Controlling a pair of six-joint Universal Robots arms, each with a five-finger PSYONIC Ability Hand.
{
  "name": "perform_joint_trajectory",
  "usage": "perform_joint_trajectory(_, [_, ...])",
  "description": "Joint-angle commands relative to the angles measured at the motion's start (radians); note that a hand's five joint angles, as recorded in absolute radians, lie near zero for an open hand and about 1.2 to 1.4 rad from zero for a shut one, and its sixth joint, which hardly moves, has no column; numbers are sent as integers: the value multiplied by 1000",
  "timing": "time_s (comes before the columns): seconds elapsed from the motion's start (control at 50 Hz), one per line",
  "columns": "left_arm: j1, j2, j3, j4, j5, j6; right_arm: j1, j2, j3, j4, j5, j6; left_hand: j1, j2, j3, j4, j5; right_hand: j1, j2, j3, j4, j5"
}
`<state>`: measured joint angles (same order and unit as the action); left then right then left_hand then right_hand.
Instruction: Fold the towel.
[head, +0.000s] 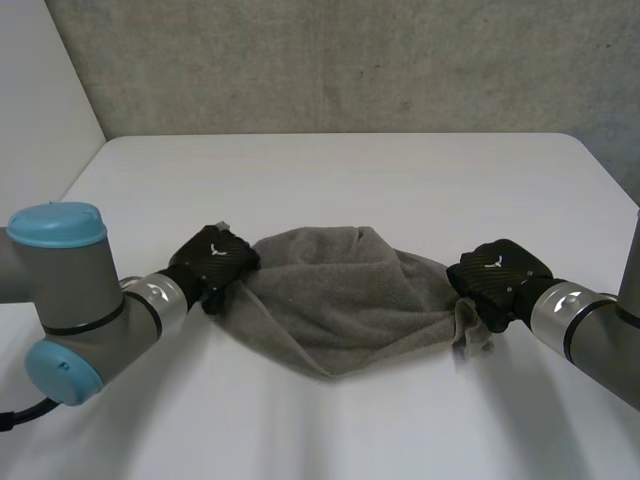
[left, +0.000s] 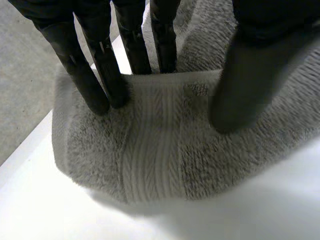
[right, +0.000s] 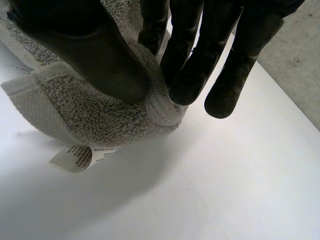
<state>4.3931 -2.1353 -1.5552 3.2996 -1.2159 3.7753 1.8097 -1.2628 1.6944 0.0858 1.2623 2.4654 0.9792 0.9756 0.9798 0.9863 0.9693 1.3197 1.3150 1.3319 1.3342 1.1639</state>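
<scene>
Head view puts the grey towel (head: 335, 300) sagging at mid-frame, its long axis running left to right, with the left hand (head: 213, 262) pinching its left end and the right hand (head: 497, 275) pinching its right end.

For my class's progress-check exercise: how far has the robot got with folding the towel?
Done: both ends are gripped, the left hand pinching a banded edge and the right hand pinching the corner near the label. In hand: the towel sags bunched between them over the table. Left: no neat fold shows yet; the ends probably need bringing together and the towel laying flat.
</scene>
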Motion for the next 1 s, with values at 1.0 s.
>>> perform_joint_trajectory(1.0, [2,86,621,288,-441,-290,-23,28,-687,-698,-69,302,417,421,416,410,252,77,81,64,62,58])
